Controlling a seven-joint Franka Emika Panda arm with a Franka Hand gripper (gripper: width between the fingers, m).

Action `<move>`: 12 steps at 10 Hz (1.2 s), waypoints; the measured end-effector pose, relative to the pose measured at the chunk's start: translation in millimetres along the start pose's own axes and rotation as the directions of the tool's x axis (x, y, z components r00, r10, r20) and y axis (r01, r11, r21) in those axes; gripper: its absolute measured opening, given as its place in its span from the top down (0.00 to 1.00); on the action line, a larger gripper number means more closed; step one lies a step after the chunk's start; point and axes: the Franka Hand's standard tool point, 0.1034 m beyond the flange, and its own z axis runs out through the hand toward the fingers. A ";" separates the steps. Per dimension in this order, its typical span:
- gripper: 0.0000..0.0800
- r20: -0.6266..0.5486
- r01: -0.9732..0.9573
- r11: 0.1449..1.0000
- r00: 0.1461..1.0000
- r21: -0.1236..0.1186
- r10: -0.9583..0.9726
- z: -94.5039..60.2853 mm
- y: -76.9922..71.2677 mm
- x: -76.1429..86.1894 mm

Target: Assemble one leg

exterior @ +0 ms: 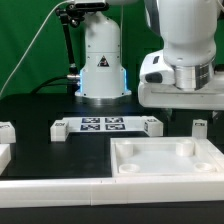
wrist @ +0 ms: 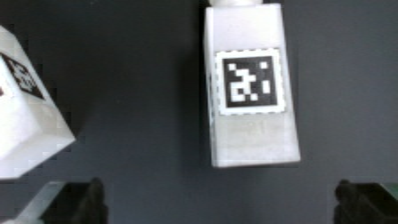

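In the wrist view a leg (wrist: 249,88) lies flat on the dark table, a white rectangular post with its black-and-white tag facing up. My gripper (wrist: 217,205) is open and empty above the table. Its two dark fingertips (wrist: 71,202) stand wide apart, short of the leg's near end and not touching it. In the exterior view the gripper (exterior: 183,114) hangs low at the right, over the table behind the square tray-like piece (exterior: 165,160). A small white leg (exterior: 200,126) shows just beside it.
A second white tagged piece (wrist: 25,100) lies tilted beside the leg. The marker board (exterior: 105,126) lies mid-table in front of the arm's base (exterior: 101,70). Another small white part (exterior: 7,131) sits at the exterior view's left. A white rail (exterior: 60,188) runs along the front.
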 end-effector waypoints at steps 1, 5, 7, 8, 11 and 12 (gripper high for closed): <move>0.19 0.057 -0.002 1.000 0.998 -0.004 0.003 1.0 -2.6 6.3; 0.19 0.298 -0.004 0.999 0.954 -0.033 0.013 15.7 -8.2 8.7; 0.19 0.284 0.001 0.999 0.959 -0.034 0.009 19.9 -12.1 8.9; 0.19 0.275 0.003 0.999 0.961 -0.034 0.007 22.4 -14.0 10.2; 0.19 0.256 0.008 0.999 0.967 -0.031 0.000 27.2 -15.0 13.4; 0.26 0.255 0.008 1.000 0.967 -0.030 0.000 26.6 -14.8 13.7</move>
